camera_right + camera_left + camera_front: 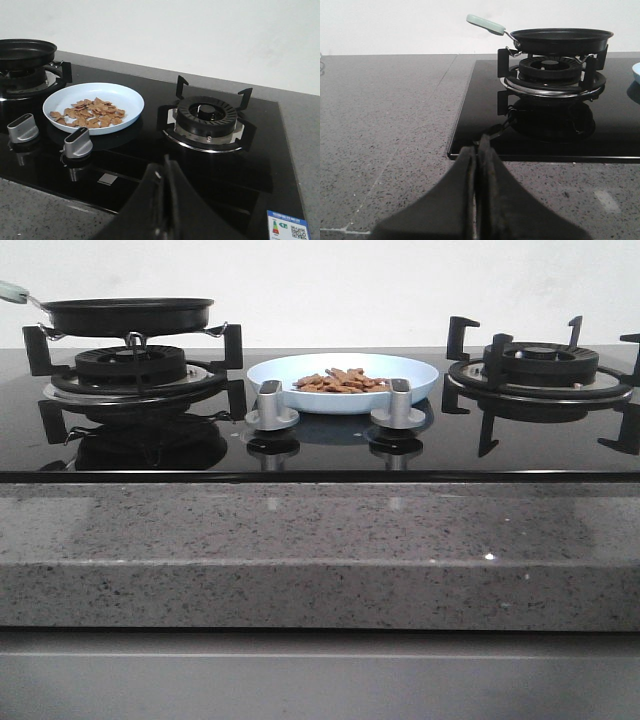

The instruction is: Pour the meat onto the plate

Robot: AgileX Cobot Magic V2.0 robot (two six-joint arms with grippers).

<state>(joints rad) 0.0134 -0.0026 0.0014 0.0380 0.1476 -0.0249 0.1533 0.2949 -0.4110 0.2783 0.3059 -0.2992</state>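
The pale blue plate point(342, 380) point(93, 107) sits on the black glass hob between the two burners, behind the two silver knobs. The meat point(342, 381) point(90, 112), many small orange-brown slices, lies in a pile on it. A black frying pan point(128, 314) point(561, 39) with a pale green handle rests on the left burner and looks empty. My left gripper point(477, 150) is shut with nothing in it, low over the stone counter off the hob's left front corner. My right gripper point(165, 167) is shut and empty, above the hob's front edge near the right burner.
The right burner point(540, 367) point(207, 117) stands bare with its black pan supports. Two silver knobs point(271, 405) point(399, 405) stand in front of the plate. Grey speckled counter point(385, 120) surrounds the hob, with a white wall behind.
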